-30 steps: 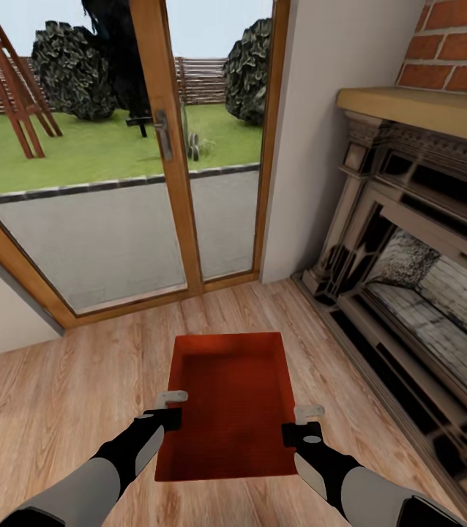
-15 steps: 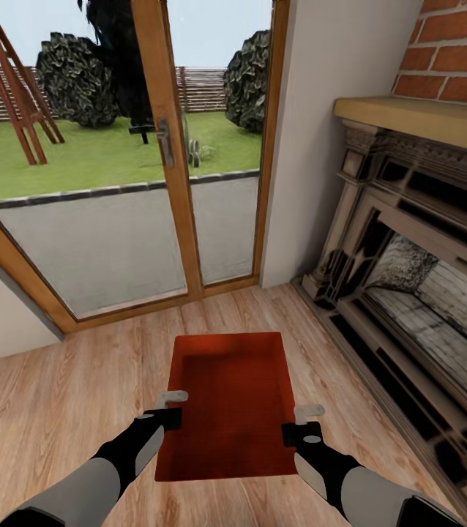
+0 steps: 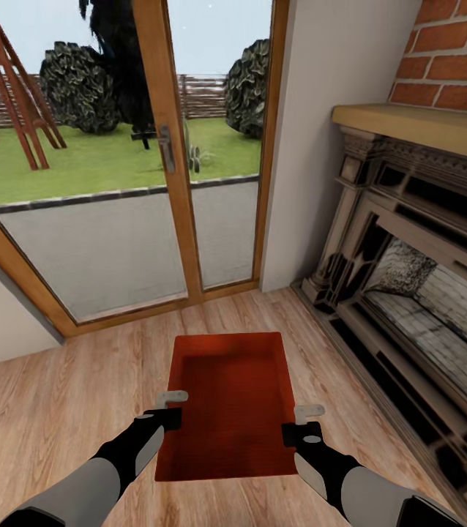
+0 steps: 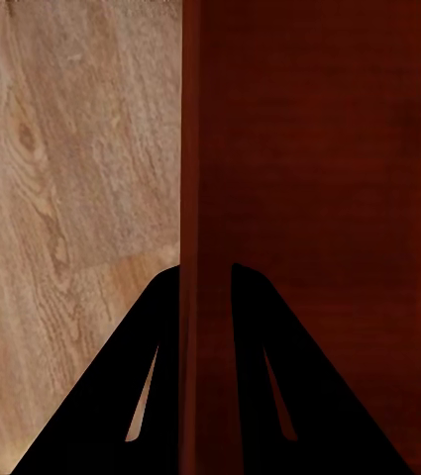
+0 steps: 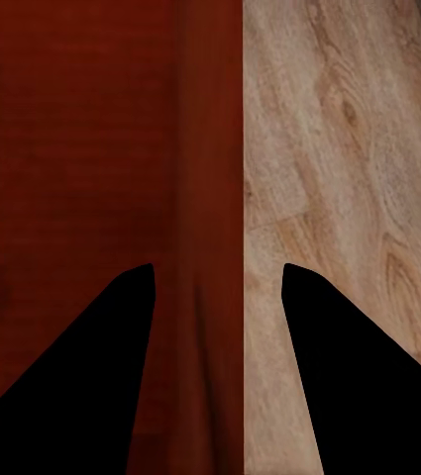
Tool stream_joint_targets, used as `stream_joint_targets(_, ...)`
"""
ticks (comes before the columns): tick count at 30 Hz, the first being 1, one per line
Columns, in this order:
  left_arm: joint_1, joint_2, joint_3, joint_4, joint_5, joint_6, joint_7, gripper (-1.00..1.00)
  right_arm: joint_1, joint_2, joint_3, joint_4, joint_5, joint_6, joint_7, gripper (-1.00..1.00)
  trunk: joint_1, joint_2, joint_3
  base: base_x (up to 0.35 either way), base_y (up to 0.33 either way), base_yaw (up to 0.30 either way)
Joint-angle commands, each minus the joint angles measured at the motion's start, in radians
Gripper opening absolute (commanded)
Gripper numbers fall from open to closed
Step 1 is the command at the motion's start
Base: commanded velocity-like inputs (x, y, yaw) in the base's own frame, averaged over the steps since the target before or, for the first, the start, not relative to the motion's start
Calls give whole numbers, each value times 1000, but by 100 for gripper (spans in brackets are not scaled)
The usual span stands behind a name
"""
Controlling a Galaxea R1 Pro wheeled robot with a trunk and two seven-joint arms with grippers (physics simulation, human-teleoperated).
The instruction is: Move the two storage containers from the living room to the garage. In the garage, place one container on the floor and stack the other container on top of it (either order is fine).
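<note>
Left gripper (image 3: 169, 408) and right gripper (image 3: 301, 423) each clamp a side wall of the orange-red storage container (image 3: 228, 399), held above the wood floor (image 3: 58, 395).

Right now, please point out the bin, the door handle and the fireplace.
bin (image 3: 230, 395): head view, inner floor.
door handle (image 3: 165, 148): head view, metal plate.
fireplace (image 3: 409, 219): head view, dark carved frame.

Wood plank floor (image 3: 58, 410) (light), fireplace (image 3: 409, 293) standing on it.
</note>
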Motion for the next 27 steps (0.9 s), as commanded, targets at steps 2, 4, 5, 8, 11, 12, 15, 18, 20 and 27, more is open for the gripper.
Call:
stream_joint_targets(2, -1, 5, -4, -4, -17, 6, 15, -100, -1, -1, 7, 6, -24, -4, -3, -100, 0, -2, -1, 0, 0, 0)
stream_joint_targets(4, -1, 5, -4, -4, -17, 6, 15, -100, -1, -1, 6, 6, -24, -4, -4, -100, 0, -2, -1, 0, 0, 0)
stream_joint_targets(5, -1, 5, -4, -4, -17, 6, 15, -100, -1, -1, 6, 6, -24, -4, -4, -100, 0, -2, -1, 0, 0, 0)
stream_joint_targets(8, -1, 5, -4, -4, -17, 6, 15, -100, -1, -1, 5, 6, -24, -4, -4, -100, 0, -2, -1, 0, 0, 0)
stream_joint_targets(11, -1, 5, -4, -4, -17, 6, 15, -100, -1, -1, 5, 6, -24, -4, -4, -100, 0, -2, -1, 0, 0, 0)
stream_joint_targets(12, -1, 5, -4, -4, -17, 6, 15, -100, -1, -1, 5, 6, -24, -4, -4, -100, 0, -2, -1, 0, 0, 0)
stream_joint_targets(15, -1, 5, -4, -4, -17, 6, 15, -100, -1, -1, 5, 6, -24, -3, -4, -100, 0, -2, -1, 0, 0, 0)
stream_joint_targets(18, -1, 5, -4, -4, -17, 6, 15, -100, -1, -1, 5, 6, -24, -4, -4, -100, 0, -2, -1, 0, 0, 0)
stream_joint_targets(20, -1, 5, -4, -4, -17, 6, 15, -100, -1, -1, 5, 6, -24, -4, -4, -100, 0, -2, -1, 0, 0, 0)
stream_joint_targets(27, -1, 5, -4, -4, -17, 6, 15, -100, -1, 1, 5, 6, -24, -3, -5, -100, 0, -2, -1, 0, 0, 0)
